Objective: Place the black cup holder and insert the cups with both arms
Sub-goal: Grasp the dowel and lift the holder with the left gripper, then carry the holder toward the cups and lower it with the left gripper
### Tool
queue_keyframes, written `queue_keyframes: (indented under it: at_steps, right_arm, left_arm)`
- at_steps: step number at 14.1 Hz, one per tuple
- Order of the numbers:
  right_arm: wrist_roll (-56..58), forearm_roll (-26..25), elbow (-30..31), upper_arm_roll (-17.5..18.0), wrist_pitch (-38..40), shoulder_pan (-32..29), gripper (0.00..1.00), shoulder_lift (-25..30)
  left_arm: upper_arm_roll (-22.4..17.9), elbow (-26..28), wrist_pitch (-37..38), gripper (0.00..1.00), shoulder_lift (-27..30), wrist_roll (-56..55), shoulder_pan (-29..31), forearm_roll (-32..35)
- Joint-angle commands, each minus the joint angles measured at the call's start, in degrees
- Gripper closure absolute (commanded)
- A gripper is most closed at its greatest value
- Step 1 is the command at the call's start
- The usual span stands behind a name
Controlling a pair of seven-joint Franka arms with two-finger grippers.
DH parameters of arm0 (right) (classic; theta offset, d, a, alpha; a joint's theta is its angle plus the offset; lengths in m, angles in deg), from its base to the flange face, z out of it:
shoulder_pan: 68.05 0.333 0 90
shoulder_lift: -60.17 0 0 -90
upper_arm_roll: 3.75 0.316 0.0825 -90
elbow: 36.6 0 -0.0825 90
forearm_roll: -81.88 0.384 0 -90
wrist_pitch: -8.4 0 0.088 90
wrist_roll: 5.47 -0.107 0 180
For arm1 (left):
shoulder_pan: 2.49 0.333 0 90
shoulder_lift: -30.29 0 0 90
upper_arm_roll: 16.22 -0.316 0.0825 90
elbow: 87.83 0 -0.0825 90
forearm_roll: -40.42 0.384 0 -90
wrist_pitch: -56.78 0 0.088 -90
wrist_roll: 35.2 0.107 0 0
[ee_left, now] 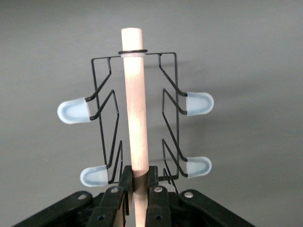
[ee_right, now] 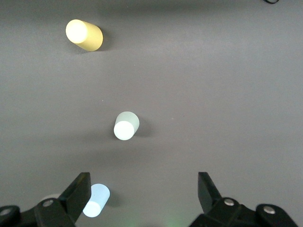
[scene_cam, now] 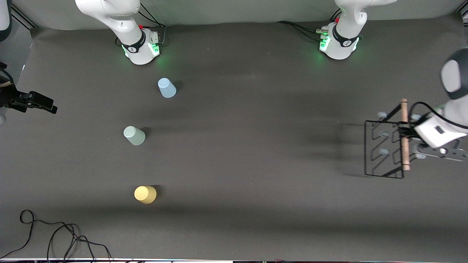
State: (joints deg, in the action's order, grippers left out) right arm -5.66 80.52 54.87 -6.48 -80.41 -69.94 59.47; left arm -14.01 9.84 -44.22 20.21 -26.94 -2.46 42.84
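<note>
**Rack gripped, cups standing apart**

Nearest the camera we see the yellow cup [scene_cam: 145, 194], then the green cup [scene_cam: 134, 135], then the blue cup [scene_cam: 166, 88], all upside down toward the right arm's end. Our left gripper [ee_left: 138, 182] clamps the black cup holder [scene_cam: 384, 148] by its wooden handle [ee_left: 135, 104] at the left arm's end. Our right gripper [ee_right: 143, 194] hangs wide open, empty, above the cups.

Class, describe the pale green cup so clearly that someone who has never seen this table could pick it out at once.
Start at the right arm's end of the dark table, where three upside-down cups stand in a row running toward the front camera. The pale green cup is the middle one. The light blue cup stands farther from the camera, the yellow cup nearer.
</note>
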Motion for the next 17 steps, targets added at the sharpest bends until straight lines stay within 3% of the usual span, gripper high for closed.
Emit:
queue_keyframes:
  at_steps: [1,11,17]
  right_arm:
    - [1.25,0.84,-1.03,-0.26,0.92,0.13,0.0,-0.26]
    - [1.25,0.84,-1.03,-0.26,1.62,0.04,0.0,-0.26]
    - [1.25,0.84,-1.03,-0.26,1.62,0.04,0.0,-0.26]
  left_arm:
    - [-0.63,-0.2,1.5,1.0,0.41,-9.81,-6.95,-3.72]
    - [-0.28,-5.38,-0.17,1.0,-7.57,-38.3,-32.71,-4.35]
    - [-0.28,-13.28,-2.96,1.0,-15.83,-55.34,-42.39,-6.71]
